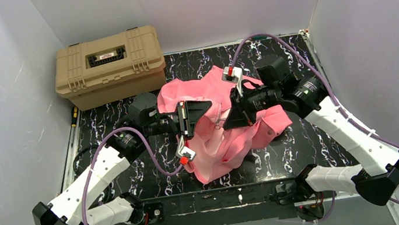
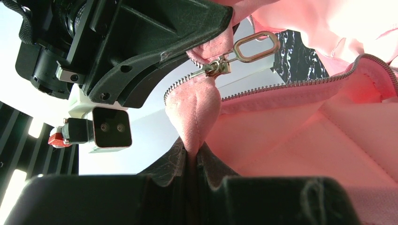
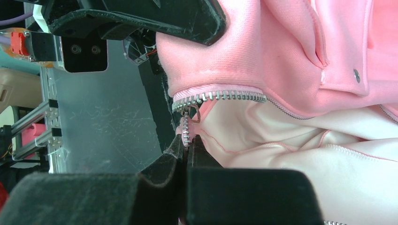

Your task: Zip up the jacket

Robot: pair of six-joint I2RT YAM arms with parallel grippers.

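Note:
The salmon-pink jacket (image 1: 230,140) lies bunched in the middle of the table, lifted where both grippers meet above it. My left gripper (image 2: 191,157) is shut on a fold of the jacket's pink edge just below the zipper slider (image 2: 217,68). The slider's silver pull ring (image 2: 253,44) hangs free. My right gripper (image 3: 187,143) is shut on the jacket's zipper tape, with metal teeth (image 3: 220,96) running off to the right above the pale lining (image 3: 291,136). In the top view, left gripper (image 1: 208,110) and right gripper (image 1: 232,118) face each other almost tip to tip.
A tan hard case (image 1: 110,66) stands at the back left corner. White walls close in the black marbled table (image 1: 285,153) on three sides. The arm bases sit along the near edge.

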